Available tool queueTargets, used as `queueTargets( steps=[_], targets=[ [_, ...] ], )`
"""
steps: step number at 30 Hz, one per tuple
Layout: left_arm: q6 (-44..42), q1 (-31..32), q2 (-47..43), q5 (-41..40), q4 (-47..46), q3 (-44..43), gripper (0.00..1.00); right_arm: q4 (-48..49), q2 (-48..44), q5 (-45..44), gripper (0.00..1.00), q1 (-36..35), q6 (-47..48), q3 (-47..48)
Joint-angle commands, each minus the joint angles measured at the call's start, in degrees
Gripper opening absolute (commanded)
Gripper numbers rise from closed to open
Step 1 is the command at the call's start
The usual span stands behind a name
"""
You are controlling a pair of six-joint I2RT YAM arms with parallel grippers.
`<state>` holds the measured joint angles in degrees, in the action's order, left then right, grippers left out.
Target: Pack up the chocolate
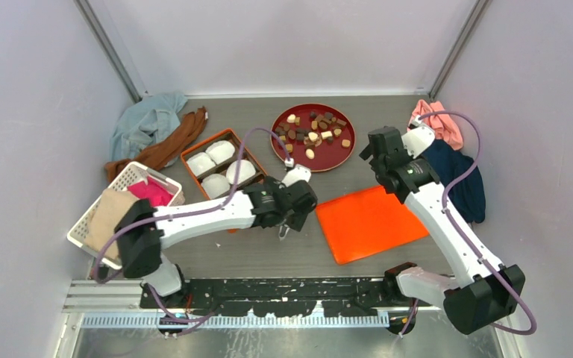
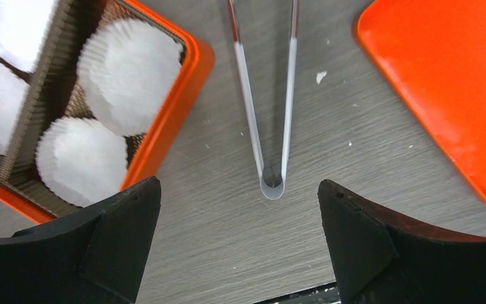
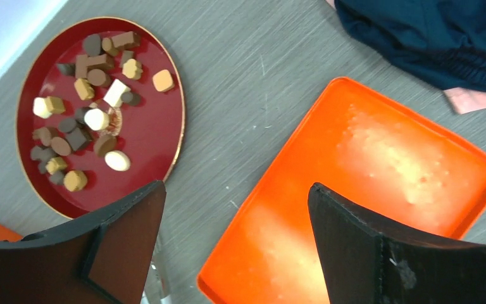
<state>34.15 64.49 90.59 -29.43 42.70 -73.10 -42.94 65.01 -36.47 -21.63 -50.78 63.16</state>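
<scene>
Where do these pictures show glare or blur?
Right wrist view: pale glare washes out the middle of the orange tray, while the chocolate is sharp. Left wrist view: no glare, the clear tongs look crisp. Top view: even light, only soft shadows.

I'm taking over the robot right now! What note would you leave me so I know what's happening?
Left hand: open, empty, above the pale slim tweezers lying on the grey table.
Right hand: open, empty, between the round dark red plate and the flat orange tray.
Chocolate: small brown and cream pieces, all on the plate.
Orange rectangular box: white paper cups inside, no chocolate showing in them.
Done: nothing packed.
Left: probably grab the tweezers, then move pieces into the cups.
</scene>
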Motion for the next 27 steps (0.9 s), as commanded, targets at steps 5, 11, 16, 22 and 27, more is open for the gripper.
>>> queueTargets(
  steps=[5, 11, 16, 22, 27],
  targets=[
    [5.28, 0.63, 9.59, 2.88, -1.07, -4.19, 0.92, 1.9, -2.12, 2.79, 0.93, 1.94, 7.19, -1.78],
    [6.98, -3.18, 12.43, 7.71, -6.75, -2.16, 0.89, 3.39, -1.71, 5.0, 0.94, 2.28, 7.19, -3.39],
    [6.47, -4.46, 15.01, 8.95, -9.61, -2.46, 0.88, 4.7, -2.11, 6.24, 0.95, 2.29, 7.15, -4.57],
    [5.96, -5.96, 17.83, 9.44, -11.56, -2.93, 0.86, 4.96, -1.75, 6.67, 0.95, 2.39, 6.83, -5.14],
    [6.16, -5.99, 19.98, 10.21, -13.55, -2.92, 0.82, 5.24, -1.12, 6.8, 0.95, 2.49, 6.72, -5.24]
  ],
)
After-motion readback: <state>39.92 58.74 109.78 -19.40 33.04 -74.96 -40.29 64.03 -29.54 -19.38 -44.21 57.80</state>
